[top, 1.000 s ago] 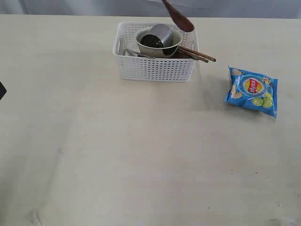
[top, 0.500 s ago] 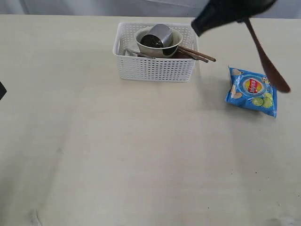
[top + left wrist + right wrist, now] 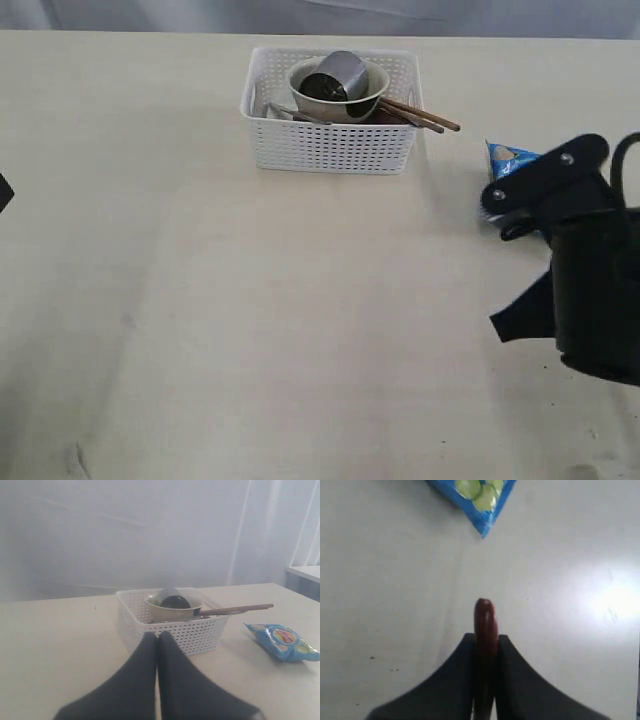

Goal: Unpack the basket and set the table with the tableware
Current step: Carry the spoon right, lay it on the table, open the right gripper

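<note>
Right wrist view: right gripper (image 3: 485,641) clamped on the wooden spoon (image 3: 485,617), whose end pokes out past the fingers over bare table (image 3: 390,590), near a corner of the chips bag (image 3: 477,497). Can't tell if the spoon touches the table. Other side: left gripper (image 3: 157,639) has its jaws pressed together with nothing between them, facing the basket (image 3: 172,632). Inside the basket, the bowl (image 3: 340,100) has the steel cup (image 3: 343,70) tipped in it. The chopsticks (image 3: 425,116) stick out over the rim toward the bag (right arm (image 3: 585,290) covers most of it in the exterior view).
</note>
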You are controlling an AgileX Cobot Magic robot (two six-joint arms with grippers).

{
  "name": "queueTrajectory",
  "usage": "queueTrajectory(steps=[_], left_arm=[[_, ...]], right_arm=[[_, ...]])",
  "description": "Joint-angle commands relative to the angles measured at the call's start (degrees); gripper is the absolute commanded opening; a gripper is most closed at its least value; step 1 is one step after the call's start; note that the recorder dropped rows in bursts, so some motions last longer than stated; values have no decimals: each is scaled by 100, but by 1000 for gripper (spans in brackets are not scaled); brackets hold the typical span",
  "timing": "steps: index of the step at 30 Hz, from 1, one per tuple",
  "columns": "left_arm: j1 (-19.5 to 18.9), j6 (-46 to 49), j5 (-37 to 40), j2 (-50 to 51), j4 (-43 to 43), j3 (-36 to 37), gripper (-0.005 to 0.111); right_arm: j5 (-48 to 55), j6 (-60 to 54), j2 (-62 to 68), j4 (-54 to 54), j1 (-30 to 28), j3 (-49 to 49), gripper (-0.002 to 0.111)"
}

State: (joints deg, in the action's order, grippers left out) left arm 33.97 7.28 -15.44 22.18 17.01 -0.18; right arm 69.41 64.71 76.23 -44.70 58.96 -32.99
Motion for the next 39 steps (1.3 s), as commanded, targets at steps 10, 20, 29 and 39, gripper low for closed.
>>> queueTrajectory(steps=[10,20,29,39], left_arm=[[-11,-3,38,-23,-11,18,0],[-11,-3,38,-23,-11,18,0],[-11,-3,36,-23,42,18,0],[-11,-3,36,-23,31,18,0]], right_arm=[[-573,965,1207,-501,-769,361,0],[-932,1245,2219,-906,-769,-232,0],[-892,1235,2554,-872,-806,-361,0],[-940,1297,2678,-839,-806,-361,0]])
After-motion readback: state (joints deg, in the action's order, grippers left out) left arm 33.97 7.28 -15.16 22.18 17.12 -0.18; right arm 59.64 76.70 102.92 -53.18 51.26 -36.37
